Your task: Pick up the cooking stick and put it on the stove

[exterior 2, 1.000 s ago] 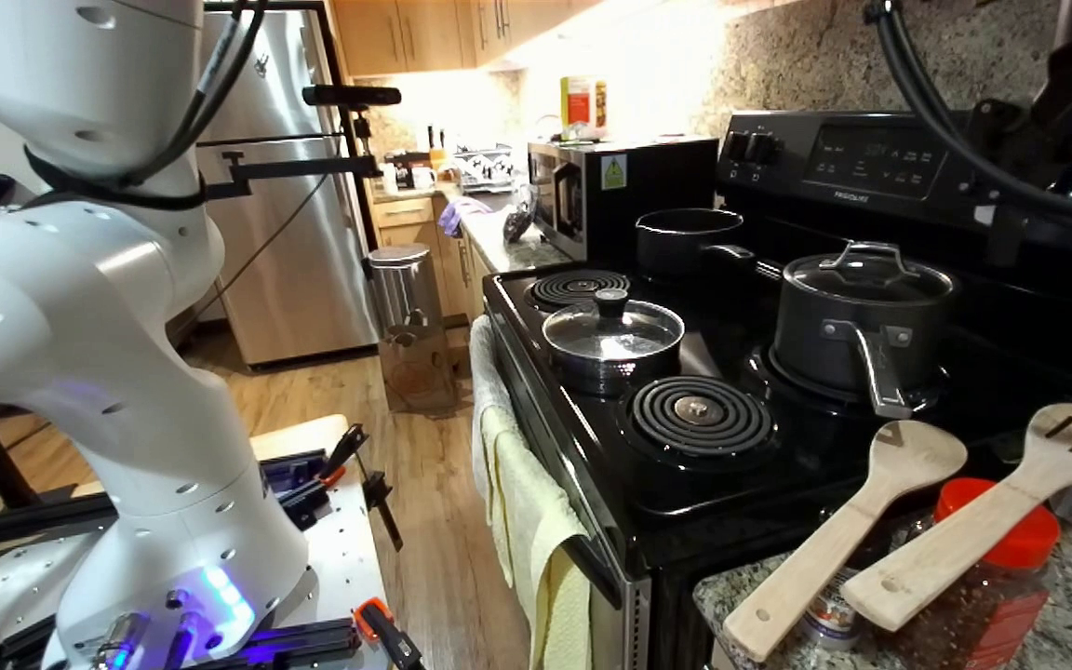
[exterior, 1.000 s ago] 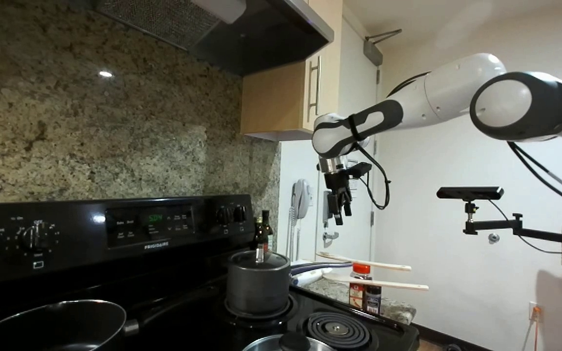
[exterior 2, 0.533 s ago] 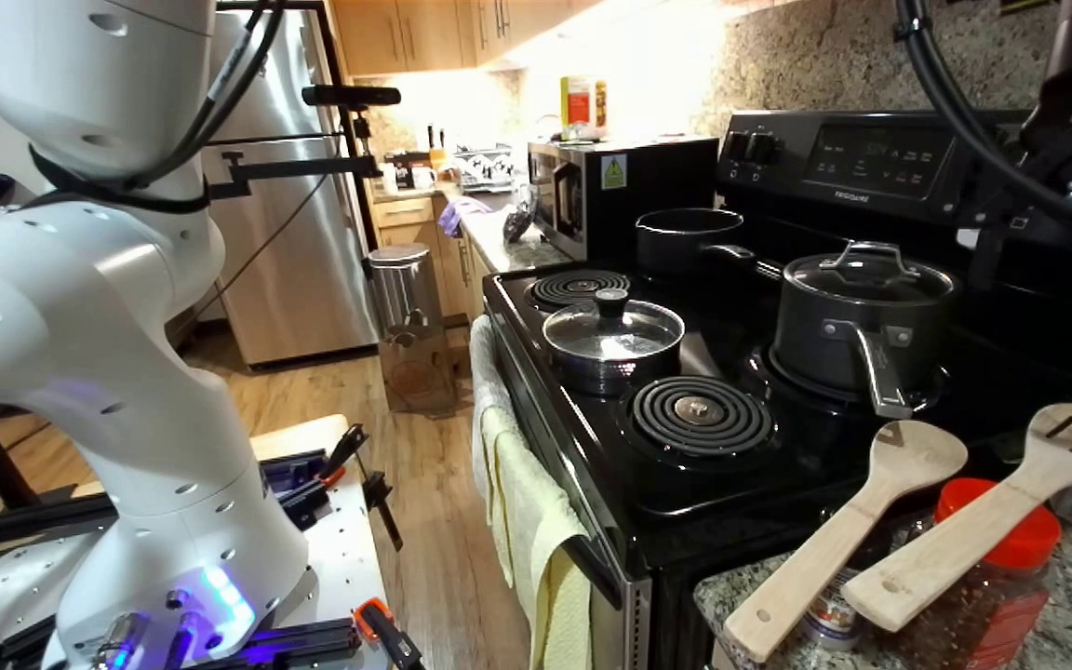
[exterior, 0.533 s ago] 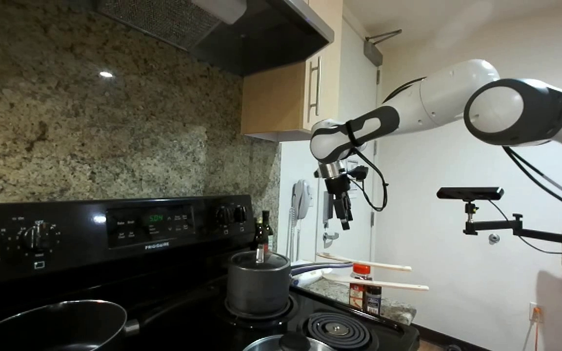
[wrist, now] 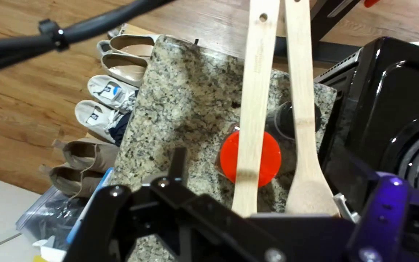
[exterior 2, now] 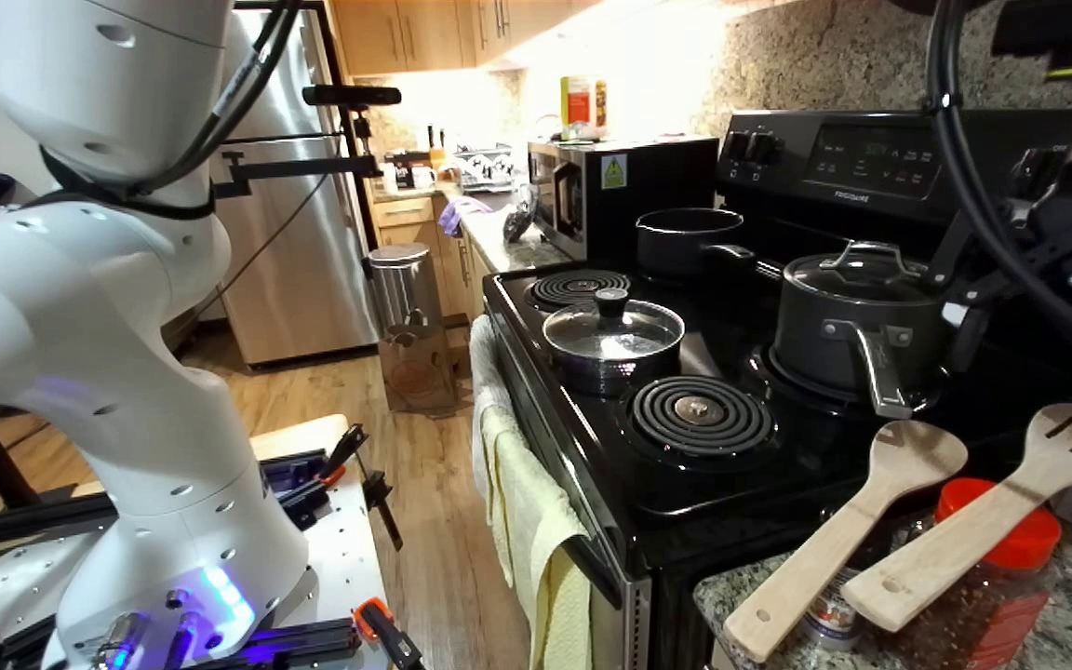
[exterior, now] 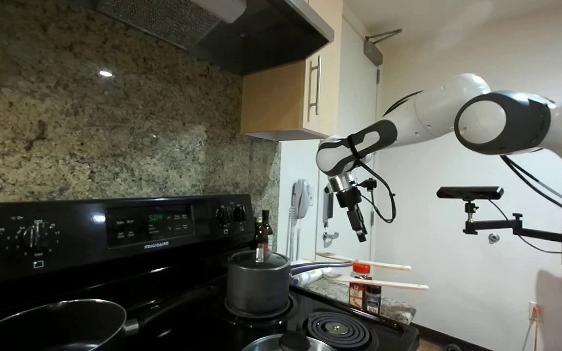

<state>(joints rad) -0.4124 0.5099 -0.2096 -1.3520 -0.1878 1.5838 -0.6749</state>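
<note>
below the gripper (exterior: pixel 361 238), the cooking stick (exterior 2: pixel 847 535)

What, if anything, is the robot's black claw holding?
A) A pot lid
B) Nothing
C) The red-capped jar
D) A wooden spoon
B: in an exterior view the gripper hangs in mid-air, clear of the wooden spoon below it, and in the wrist view its fingers stand apart with nothing clamped between them.

Slim gap, wrist view, right of centre, between spoon (wrist: pixel 304 115) and slotted turner (wrist: pixel 255 109) — red lid (wrist: pixel 270 156), dark jar (wrist: pixel 285 123) blocking below; tabletop (wrist: pixel 178 98) open, left!
</note>
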